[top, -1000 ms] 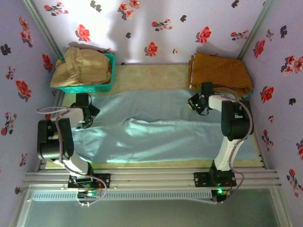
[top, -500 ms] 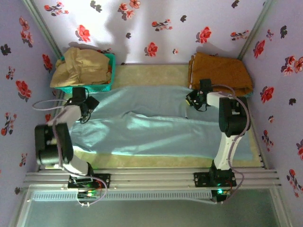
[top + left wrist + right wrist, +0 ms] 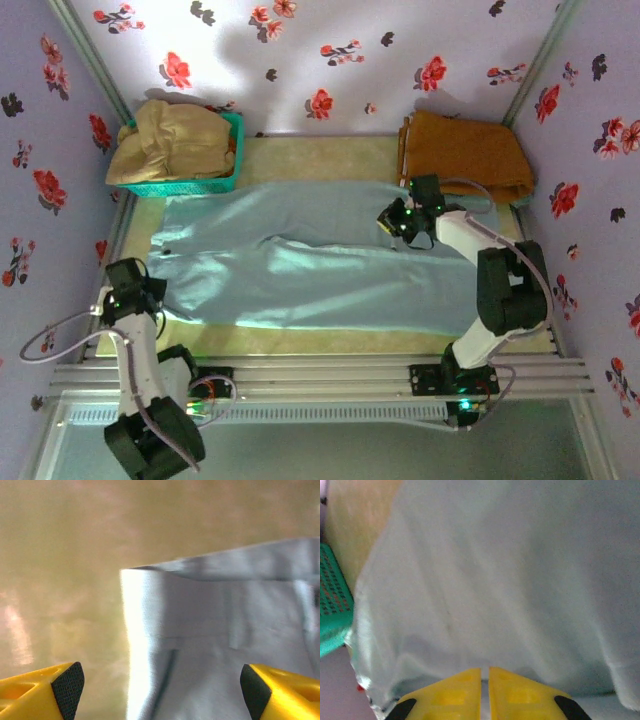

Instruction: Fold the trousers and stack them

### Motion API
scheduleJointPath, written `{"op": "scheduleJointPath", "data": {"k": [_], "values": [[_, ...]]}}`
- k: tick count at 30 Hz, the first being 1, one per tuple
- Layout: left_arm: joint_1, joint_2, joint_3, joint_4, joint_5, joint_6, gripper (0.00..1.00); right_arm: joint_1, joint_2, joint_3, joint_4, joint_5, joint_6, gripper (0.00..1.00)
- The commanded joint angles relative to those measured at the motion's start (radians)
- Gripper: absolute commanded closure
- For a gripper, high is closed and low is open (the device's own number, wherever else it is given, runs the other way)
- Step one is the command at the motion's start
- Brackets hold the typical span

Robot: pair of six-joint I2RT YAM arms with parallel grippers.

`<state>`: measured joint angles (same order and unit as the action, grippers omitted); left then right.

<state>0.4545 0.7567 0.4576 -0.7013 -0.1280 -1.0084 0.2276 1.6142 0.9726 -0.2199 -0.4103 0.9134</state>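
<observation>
The pale light-blue trousers lie spread flat across the tan table top, waist to the left and legs to the right. My left gripper hovers open just off their near-left corner. In the left wrist view the waistband corner with a belt loop lies between and ahead of the wide-apart fingertips, and my left gripper touches nothing. My right gripper hovers over the far leg, its yellow fingers nearly closed above the pale fabric.
A teal basket holding a beige-tan garment stands at the back left; its corner shows in the right wrist view. A folded orange-brown garment lies at the back right. Flowered walls close in the table on three sides.
The left gripper lifted off the waist and drew back to the near-left corner. The right gripper rose and moved a little left. The trousers now lie farther back and flatter.
</observation>
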Motion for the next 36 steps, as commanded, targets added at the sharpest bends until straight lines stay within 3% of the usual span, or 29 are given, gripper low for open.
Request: {"op": "scheduleJointPath", "data": {"k": [1,4,9,12,16,20,26,33,36], "values": [[0.062,0.035,-0.041,0.024,0.032,-0.014,0.15,0.004,-0.071,-0.042,-0.053,-0.019,-0.039,0.78],[0.073,0.084,-0.102,0.167,0.061,-0.001,0.17,0.003,-0.118,-0.05,-0.108,-0.006,-0.073,0.73],[0.076,0.14,-0.178,0.439,0.111,0.049,0.3,0.005,-0.181,-0.058,-0.15,0.017,-0.091,0.71],[0.075,0.151,-0.142,0.458,0.11,0.097,0.37,0.004,-0.2,-0.061,-0.163,0.025,-0.091,0.71],[0.075,0.121,-0.129,0.467,0.104,0.132,0.56,0.004,-0.201,-0.061,-0.166,0.027,-0.088,0.71],[0.075,0.092,-0.133,0.473,0.111,0.119,0.64,0.015,-0.191,-0.05,-0.168,0.022,-0.085,0.71],[0.074,0.131,-0.128,0.516,0.158,0.074,0.98,0.028,-0.193,-0.034,-0.182,0.031,-0.082,0.71],[0.028,0.138,-0.047,0.456,0.174,0.06,1.0,0.03,-0.208,-0.031,-0.199,0.054,-0.089,0.72],[0.002,0.215,-0.009,0.482,0.171,0.071,1.0,0.031,-0.202,-0.034,-0.19,0.046,-0.079,0.72]]}}
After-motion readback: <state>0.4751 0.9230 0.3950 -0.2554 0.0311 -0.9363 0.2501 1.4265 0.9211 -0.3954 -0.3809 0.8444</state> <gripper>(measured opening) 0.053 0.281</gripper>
